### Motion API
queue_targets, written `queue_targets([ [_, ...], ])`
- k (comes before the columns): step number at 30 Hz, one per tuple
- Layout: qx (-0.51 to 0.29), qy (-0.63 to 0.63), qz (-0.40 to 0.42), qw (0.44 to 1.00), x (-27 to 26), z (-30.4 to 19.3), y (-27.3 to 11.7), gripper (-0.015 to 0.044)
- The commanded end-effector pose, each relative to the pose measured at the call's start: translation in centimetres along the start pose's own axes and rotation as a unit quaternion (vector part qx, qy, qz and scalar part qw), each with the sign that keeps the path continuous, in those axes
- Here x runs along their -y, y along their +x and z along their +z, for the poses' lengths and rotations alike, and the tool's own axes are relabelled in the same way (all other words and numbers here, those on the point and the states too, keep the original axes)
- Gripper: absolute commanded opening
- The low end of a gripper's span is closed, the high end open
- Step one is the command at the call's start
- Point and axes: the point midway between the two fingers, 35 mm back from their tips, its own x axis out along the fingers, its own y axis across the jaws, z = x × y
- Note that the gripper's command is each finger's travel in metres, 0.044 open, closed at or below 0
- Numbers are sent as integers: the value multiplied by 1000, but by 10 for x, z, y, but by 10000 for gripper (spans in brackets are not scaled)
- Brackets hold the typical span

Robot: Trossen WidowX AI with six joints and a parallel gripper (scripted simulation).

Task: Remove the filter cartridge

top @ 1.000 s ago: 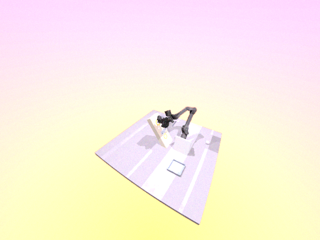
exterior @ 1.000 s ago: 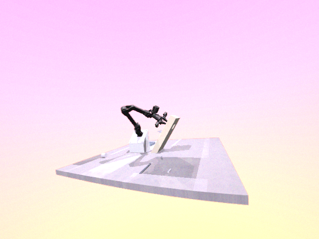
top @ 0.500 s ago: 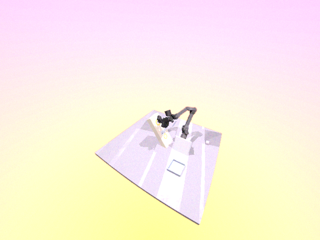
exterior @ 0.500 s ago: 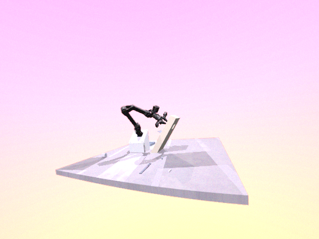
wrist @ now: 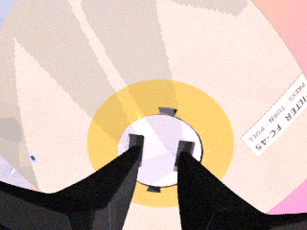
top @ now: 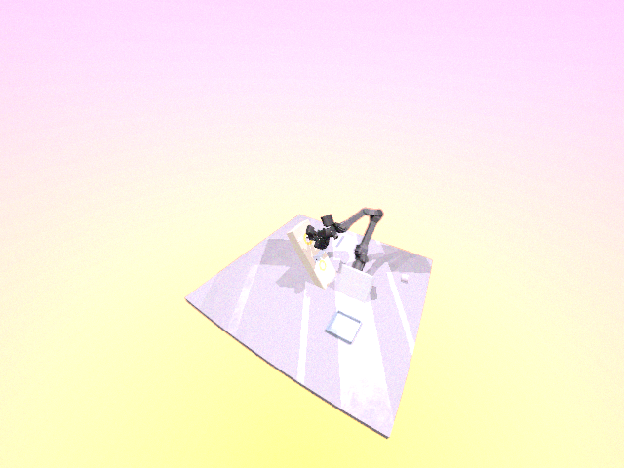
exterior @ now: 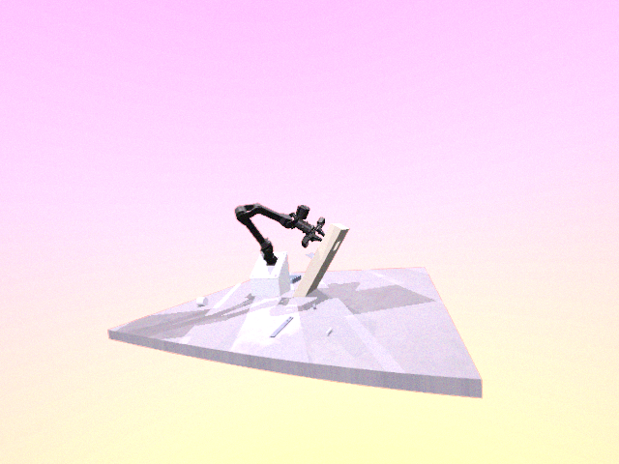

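Observation:
The white round cartridge (wrist: pixel 160 131) sits in the tilted cream service panel (top: pixel 304 256) (exterior: pixel 322 262) (wrist: pixel 216 48), inside a yellow ring (wrist: pixel 103 144). In the wrist view its two dark slots stand upright, left and right on its face. My gripper (wrist: pixel 159 156) (exterior: pixel 322 236) is partly open, with nothing held between the fingers. Its two tips overlap the lower parts of the slots, one at each; how deep they reach cannot be told. The cartridge is hidden behind the gripper in the top view. The blue-rimmed tray (top: pixel 336 336) lies apart from the panel and looks empty.
The white robot base (top: pixel 355 283) (exterior: pixel 270 284) stands between panel and tray. A small white object (top: pixel 405 278) (exterior: pixel 201 301) lies beyond the base. A grey bar (exterior: pixel 281 327) and a small pale piece (exterior: pixel 329 331) lie on the table. A label (wrist: pixel 275 120) is on the panel.

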Motion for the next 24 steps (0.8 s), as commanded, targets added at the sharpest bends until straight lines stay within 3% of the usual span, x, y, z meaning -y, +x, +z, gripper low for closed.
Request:
queue_targets([
  [1,1,-1,-2,1000,1,0,0,100],
  [24,1,-1,-2,1000,1,0,11,100],
])
